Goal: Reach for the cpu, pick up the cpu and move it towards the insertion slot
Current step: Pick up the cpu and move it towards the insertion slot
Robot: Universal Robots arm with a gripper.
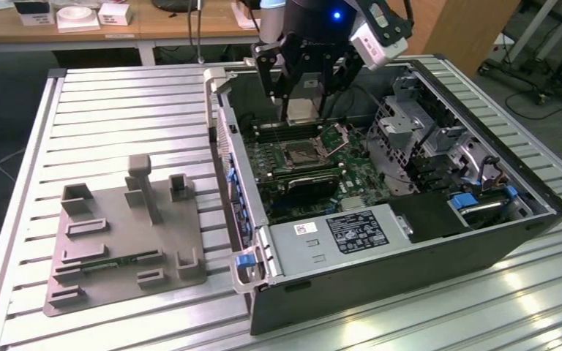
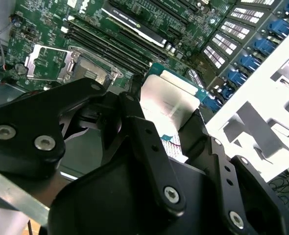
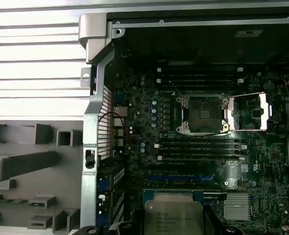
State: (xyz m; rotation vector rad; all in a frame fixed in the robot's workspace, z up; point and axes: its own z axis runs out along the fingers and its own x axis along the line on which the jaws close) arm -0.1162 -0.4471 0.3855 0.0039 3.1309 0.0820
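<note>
Carry step: in the exterior view my gripper (image 1: 301, 99) pinches the cpu (image 1: 301, 110) above the open computer case (image 1: 476, 234); in the second wrist view the chip sits clamped between my fingers (image 2: 149, 142); in the first wrist view the insertion slot (image 3: 203, 114) lies open, well apart from it, so lining up over the socket is what I judge remains.

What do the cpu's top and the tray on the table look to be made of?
The cpu, held in the gripper, has a pale, brushed-looking top that catches light, probably metal. The tray is uniformly matte grey with moulded blocks, probably plastic.
</note>
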